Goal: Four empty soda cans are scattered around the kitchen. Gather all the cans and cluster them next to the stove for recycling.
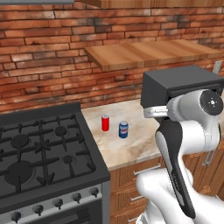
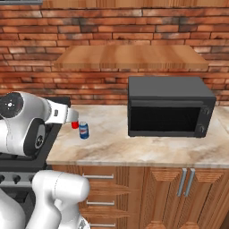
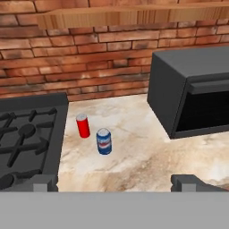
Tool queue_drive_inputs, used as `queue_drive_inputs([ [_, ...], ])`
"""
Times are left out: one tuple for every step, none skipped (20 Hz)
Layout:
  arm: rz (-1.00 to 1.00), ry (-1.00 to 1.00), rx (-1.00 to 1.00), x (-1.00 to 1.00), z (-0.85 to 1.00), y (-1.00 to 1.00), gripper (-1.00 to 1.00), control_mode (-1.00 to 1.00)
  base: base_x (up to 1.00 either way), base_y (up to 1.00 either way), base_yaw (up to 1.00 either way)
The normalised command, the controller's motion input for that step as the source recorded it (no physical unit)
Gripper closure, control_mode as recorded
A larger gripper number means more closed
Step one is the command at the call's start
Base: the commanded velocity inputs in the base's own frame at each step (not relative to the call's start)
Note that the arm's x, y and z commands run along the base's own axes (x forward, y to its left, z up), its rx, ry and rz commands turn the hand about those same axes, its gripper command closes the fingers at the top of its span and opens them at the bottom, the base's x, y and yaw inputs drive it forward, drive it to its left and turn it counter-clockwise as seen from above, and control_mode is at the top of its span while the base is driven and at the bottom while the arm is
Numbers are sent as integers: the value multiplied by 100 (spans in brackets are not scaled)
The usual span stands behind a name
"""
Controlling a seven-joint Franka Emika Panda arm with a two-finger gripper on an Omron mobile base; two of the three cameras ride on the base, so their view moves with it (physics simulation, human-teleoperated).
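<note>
Red can (image 3: 82, 125): upright on the marble surface (image 3: 134, 152), just beside the stove (image 3: 27, 138); well ahead of the fingers (image 3: 44, 182), between their lines
Blue can (image 3: 103, 141): near the red can
Fingers: spread apart, grasping nothing
Microwave (image 3: 192, 96): at right

Robot arm (image 1: 188, 144): glossy white rounded shells with a long dark grey inset panel running along one link. Joint ends were closed by round dark grey caps (image 1: 211, 102) with a small white centre. The base body (image 2: 58, 192) was bulbous and white.
</note>
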Motion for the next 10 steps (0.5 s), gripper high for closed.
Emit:
queue_drive_inputs([
  [0,0,0,0,0,0,-100,100,-7,0,0],
  [0,0,0,0,0,0,-100,100,-8,0,0],
  [0,0,0,0,0,0,-100,100,-19,0,0],
  [0,0,0,0,0,0,-100,100,-37,-3,0],
  [0,0,0,0,0,0,-100,100,-43,-1,0],
  [0,0,0,0,0,0,-100,100,-43,-1,0],
  [0,0,0,0,0,0,-100,100,-41,0,0],
  [0,0,0,0,0,0,-100,100,-46,-1,0],
  [0,0,0,0,0,0,-100,100,-55,-2,0],
  [0,0,0,0,0,0,-100,100,-57,-2,0],
])
